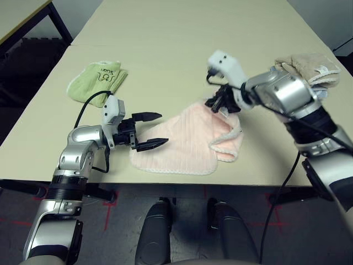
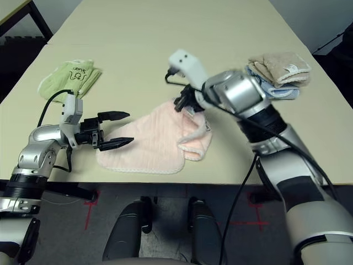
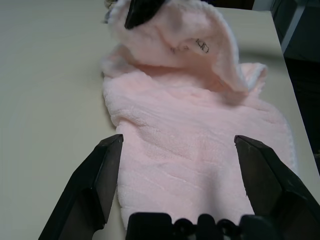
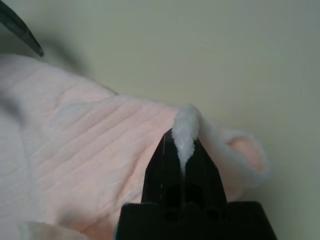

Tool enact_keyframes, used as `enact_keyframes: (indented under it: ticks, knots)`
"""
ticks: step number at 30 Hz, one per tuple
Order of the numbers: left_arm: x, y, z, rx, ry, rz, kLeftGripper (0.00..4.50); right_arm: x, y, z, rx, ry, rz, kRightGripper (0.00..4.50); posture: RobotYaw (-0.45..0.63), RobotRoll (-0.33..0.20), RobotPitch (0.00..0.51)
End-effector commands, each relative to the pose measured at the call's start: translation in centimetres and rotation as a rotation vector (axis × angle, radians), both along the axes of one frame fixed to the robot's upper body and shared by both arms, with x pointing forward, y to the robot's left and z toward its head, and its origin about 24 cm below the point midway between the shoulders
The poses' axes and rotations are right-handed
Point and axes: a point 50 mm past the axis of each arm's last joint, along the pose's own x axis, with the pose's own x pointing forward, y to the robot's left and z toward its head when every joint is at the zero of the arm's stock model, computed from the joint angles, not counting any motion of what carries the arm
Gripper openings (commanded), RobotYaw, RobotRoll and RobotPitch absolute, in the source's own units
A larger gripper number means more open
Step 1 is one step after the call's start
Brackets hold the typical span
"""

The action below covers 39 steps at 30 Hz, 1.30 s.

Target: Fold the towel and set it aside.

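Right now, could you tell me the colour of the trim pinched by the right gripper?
White, looped trim; clearest in the right wrist view.

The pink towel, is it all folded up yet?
Not yet. The pink towel lies mostly spread on the table; the right gripper, shut, pinches one white-trimmed corner up.

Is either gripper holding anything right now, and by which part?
The right gripper is shut on the towel, pinching its white looped edge at the far corner. The left gripper is open and holds nothing.

left end effector [image 1: 149, 131] splayed, right end effector [image 4: 185, 150] clamped
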Motion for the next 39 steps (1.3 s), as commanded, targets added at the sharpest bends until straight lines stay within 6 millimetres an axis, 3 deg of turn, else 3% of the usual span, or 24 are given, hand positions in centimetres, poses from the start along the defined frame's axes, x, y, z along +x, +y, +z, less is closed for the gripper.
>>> enact_keyframes:
  ticks: [1, 10, 15, 25, 33, 39]
  knots:
    - [-0.2, -0.5, -0.4, 0.009, 0.015, -0.021, 4.5, 0.7, -2.2, 0.2, 0.001, -0.029, 0.028, 0.02, 0.04, 0.0, 0.153]
    - [0.0, -0.8, -0.3, 0.009, 0.022, -0.031, 4.5, 2.2, -7.0, -0.5, -0.072, -0.293, 0.121, 0.02, 0.03, 0.0, 0.155]
    - [0.1, -1.0, -0.4, 0.009, 0.021, -0.018, 4.5, 3.1, -8.5, -1.2, -0.174, -0.456, 0.055, 0.02, 0.03, 0.0, 0.158]
    - [1.3, -2.8, 0.4, -0.059, 0.01, 0.051, 4.5, 5.1, -8.0, -1.0, -0.101, -0.74, -0.258, 0.02, 0.03, 0.0, 0.162]
    - [1.3, -2.7, 0.5, -0.054, 0.008, 0.06, 4.5, 4.9, -7.4, -0.5, -0.193, -0.972, -0.25, 0.02, 0.04, 0.0, 0.171]
    - [1.2, -2.2, 0.7, -0.046, 0.009, 0.072, 4.5, 5.0, -7.5, -0.9, -0.135, -0.959, -0.306, 0.02, 0.04, 0.0, 0.174]
